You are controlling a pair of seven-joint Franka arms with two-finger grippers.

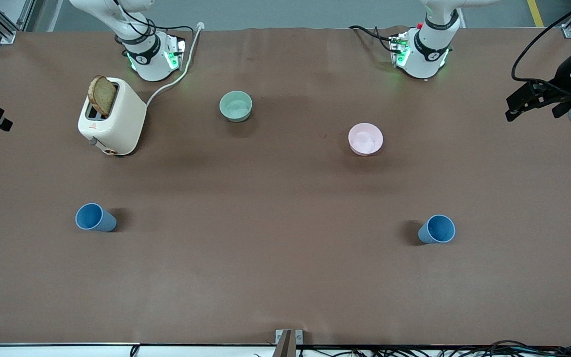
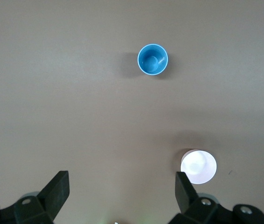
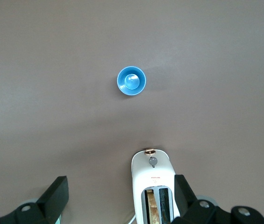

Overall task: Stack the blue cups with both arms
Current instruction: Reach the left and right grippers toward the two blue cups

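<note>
Two cups upright, well apart: one at right arm's end, other at left arm's end, both nearer camera than bowls. One cup per arm.
Left gripper high over table, jaws apart.
Right gripper high over toaster, jaws apart.
Nothing grasped yet.

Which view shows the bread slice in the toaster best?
The front view: the bread slice stands tall out of the toaster, its brown face fully visible. The right wrist view shows only the slice's top edge in the slot, cut by the frame. The left wrist view misses it entirely.
</note>
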